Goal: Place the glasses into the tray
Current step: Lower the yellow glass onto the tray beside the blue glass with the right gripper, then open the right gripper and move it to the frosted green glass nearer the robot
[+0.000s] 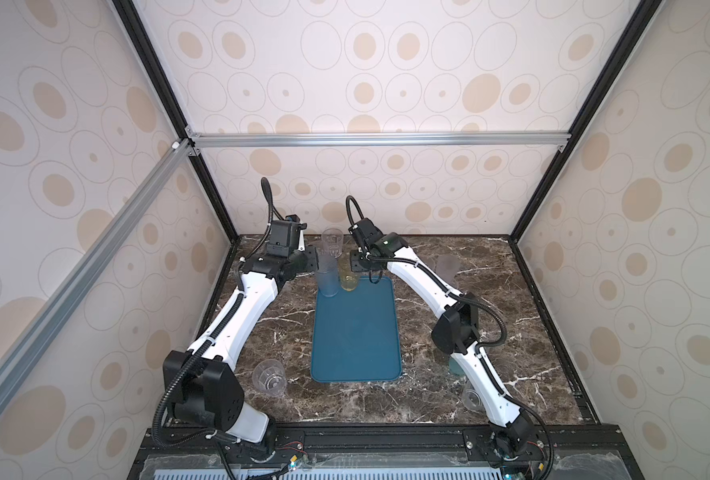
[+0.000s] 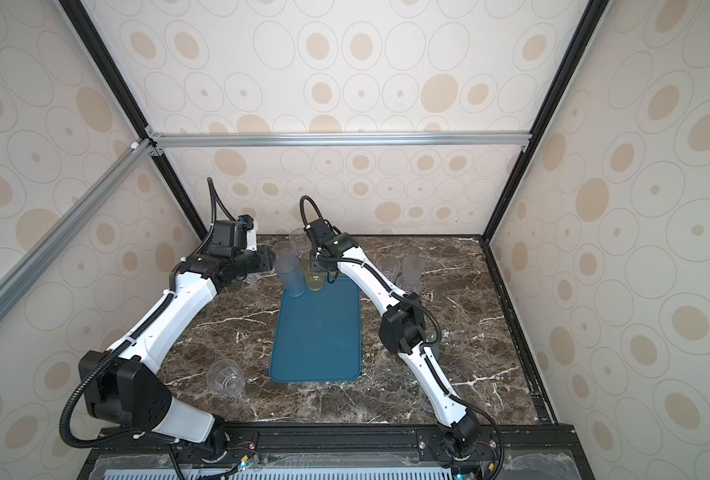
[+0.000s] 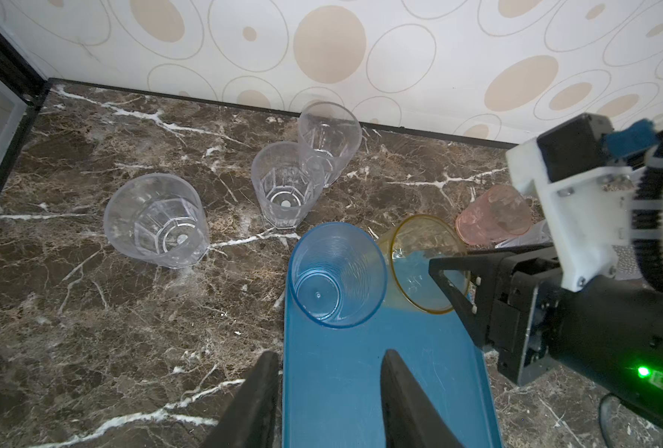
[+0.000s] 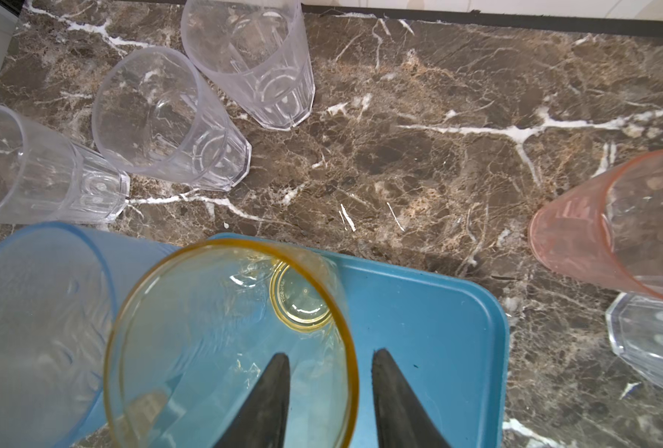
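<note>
A smooth teal plastic tray (image 1: pixel 355 332) with rounded corners lay flat on the brown marbled bench (image 1: pixel 532 332). At the tray's far end stood a frosted blue glass (image 3: pixel 335 273) and a see-through yellow glass (image 4: pixel 229 341). The left fingers (image 3: pixel 399 391) hung parted and empty just short of the blue one, and the right fingers (image 4: pixel 273 391) stood apart astride the yellow rim, gripping nothing. Beyond, clear faceted glasses (image 3: pixel 287 184) stood on the bench.

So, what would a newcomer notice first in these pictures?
The teal-blue tray lies in the middle of the dark marble table, nearly bare. Only a frosted blue glass and a yellow glass stand at its far end, where the right gripper hovers open astride the yellow rim. Several clear glasses wait on the table beyond.
</note>
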Robot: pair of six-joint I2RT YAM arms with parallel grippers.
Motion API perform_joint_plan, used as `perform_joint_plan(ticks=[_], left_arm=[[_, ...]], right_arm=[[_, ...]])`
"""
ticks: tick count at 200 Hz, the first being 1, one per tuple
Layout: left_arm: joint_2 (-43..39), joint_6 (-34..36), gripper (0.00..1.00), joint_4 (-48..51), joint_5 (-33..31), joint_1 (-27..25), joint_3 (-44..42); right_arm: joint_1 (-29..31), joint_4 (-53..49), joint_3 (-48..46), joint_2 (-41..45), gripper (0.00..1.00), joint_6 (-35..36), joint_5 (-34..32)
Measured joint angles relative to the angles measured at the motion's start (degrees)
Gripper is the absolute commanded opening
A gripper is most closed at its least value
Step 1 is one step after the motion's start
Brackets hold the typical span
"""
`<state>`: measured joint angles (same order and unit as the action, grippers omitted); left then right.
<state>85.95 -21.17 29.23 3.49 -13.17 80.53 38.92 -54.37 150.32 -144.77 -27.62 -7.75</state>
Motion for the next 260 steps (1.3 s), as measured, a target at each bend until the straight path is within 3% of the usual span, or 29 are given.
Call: perform_joint_plan(ticks=[18,66,147,191,240,260], left_arm=[[0.0,0.0,0.44,0.0,0.0,0.0,0.0],[0.4,0.2,0.44,0.0,-0.2,0.0,0.0],[4.0,1.7,0.46,0.0,1.2,0.0,0.9],[10.1,4.4,0.47,0.1,2.8,-2.0,6.6],[19.1,9.2,0.47,2.4,2.7,-12.4,17.0],[22.8,10.3,0.47,3.8,2.6,-14.2,19.9]], right_arm=[[0.0,0.0,0.0,0.0,0.4,0.0,0.0],[0.0,1.8,-0.1,0.0,0.55,-0.1,0.7],[-0.1,2.7,-3.6,7.6,0.57,0.0,1.4],[-1.5,5.3,-14.3,16.0,0.55,-0.7,3.5],[-4.5,9.9,-34.1,26.6,0.54,-2.8,3.9],[-6.3,10.8,-39.0,29.8,0.54,-3.0,4.1]])
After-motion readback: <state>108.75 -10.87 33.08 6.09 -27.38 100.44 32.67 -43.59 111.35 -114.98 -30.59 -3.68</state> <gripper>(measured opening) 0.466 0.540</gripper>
